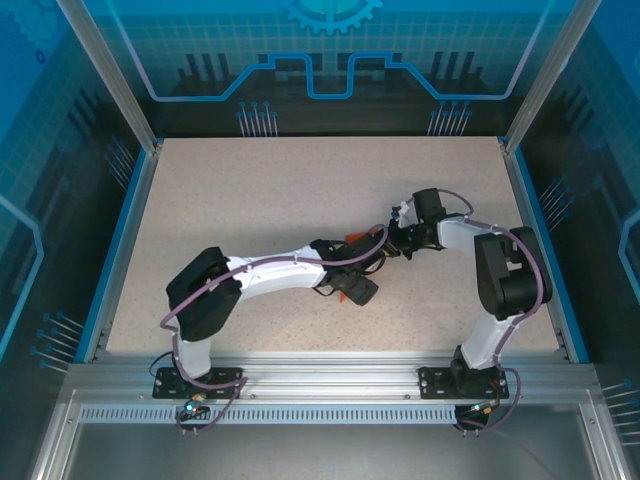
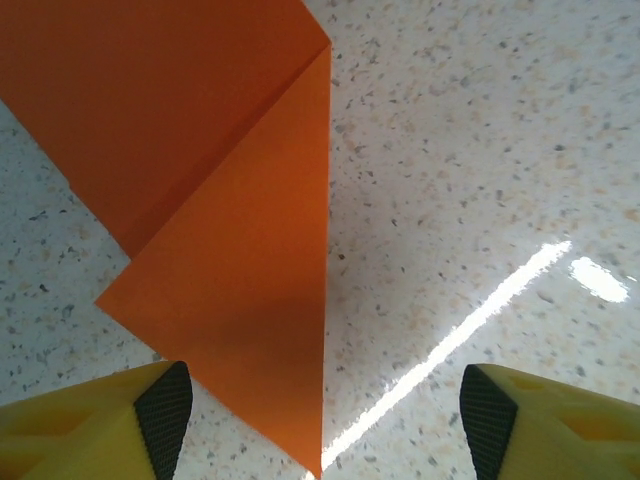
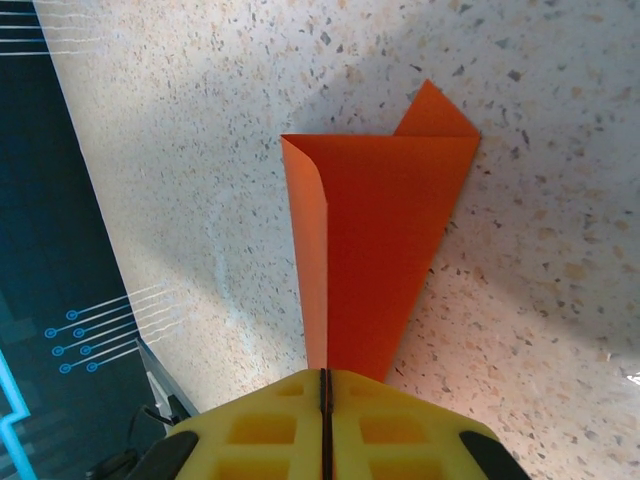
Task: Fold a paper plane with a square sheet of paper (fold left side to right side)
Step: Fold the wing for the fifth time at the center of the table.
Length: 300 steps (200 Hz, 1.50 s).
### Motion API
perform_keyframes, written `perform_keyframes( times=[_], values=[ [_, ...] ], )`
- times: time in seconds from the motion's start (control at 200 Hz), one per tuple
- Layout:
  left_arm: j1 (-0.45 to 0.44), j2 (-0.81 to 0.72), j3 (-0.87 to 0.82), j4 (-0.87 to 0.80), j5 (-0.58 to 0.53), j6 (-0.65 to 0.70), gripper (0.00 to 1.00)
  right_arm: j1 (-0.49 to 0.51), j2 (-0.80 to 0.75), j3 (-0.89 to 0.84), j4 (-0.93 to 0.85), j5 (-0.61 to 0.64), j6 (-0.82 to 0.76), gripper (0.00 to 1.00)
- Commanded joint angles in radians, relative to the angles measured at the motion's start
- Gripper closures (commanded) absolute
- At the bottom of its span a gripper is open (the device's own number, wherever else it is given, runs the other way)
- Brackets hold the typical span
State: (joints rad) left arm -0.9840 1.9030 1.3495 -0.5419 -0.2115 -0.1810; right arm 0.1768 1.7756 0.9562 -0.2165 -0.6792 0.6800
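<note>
Left hand (image 2: 325, 420) low over table (image 2: 480, 150), spread wide astride folded orange paper (image 2: 240, 260) | right hand (image 3: 325, 395) pinching its narrow end

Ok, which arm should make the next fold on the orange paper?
Left, probably. The left pincer is open, a free tip of the orange paper lying between its fingers, ready to grip. The right pincer is shut on the paper's narrow end and suits anchoring it.

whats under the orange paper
The orange paper lies folded on the speckled table, which shows all around it. Anything directly beneath is covered by the sheet.
</note>
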Motion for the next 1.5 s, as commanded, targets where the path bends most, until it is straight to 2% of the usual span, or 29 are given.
perform_keyframes(
  times=[0.0, 0.16, 0.61, 0.82, 0.99, 1.155, 1.336, 1.426, 1.496],
  values=[
    [-0.017, 0.047, 0.041, -0.048, -0.079, 0.0, 0.26, 0.014, 0.024, 0.01, 0.0, 0.008, 0.023, 0.91],
    [-0.021, 0.09, 0.054, -0.056, -0.119, -0.004, 0.26, 0.018, 0.038, 0.006, 0.009, 0.007, 0.03, 0.91],
    [-0.025, 0.125, 0.069, -0.049, -0.11, -0.006, 0.41, 0.024, 0.072, 0.009, 0.002, 0.021, 0.023, 0.92],
    [-0.025, 0.139, 0.077, -0.057, -0.122, -0.009, 0.51, 0.028, 0.075, 0.011, 0.0, 0.015, 0.02, 0.92],
    [-0.024, 0.145, 0.077, -0.059, -0.124, -0.011, 0.67, 0.029, 0.075, 0.009, -0.005, 0.015, 0.011, 0.92],
    [-0.024, 0.145, 0.073, -0.058, -0.124, -0.011, 0.78, 0.029, 0.072, 0.011, -0.016, 0.024, -0.001, 0.88],
    [-0.024, 0.134, 0.066, -0.052, -0.114, -0.012, 0.85, 0.029, 0.067, 0.021, -0.036, 0.034, -0.022, 0.84],
    [-0.023, 0.126, 0.065, -0.05, -0.108, -0.011, 0.87, 0.025, 0.059, 0.026, -0.038, 0.035, -0.032, 0.8],
    [-0.021, 0.119, 0.066, -0.05, -0.09, -0.012, 0.89, 0.019, 0.032, 0.027, -0.036, 0.048, -0.041, 0.72]
  ],
)
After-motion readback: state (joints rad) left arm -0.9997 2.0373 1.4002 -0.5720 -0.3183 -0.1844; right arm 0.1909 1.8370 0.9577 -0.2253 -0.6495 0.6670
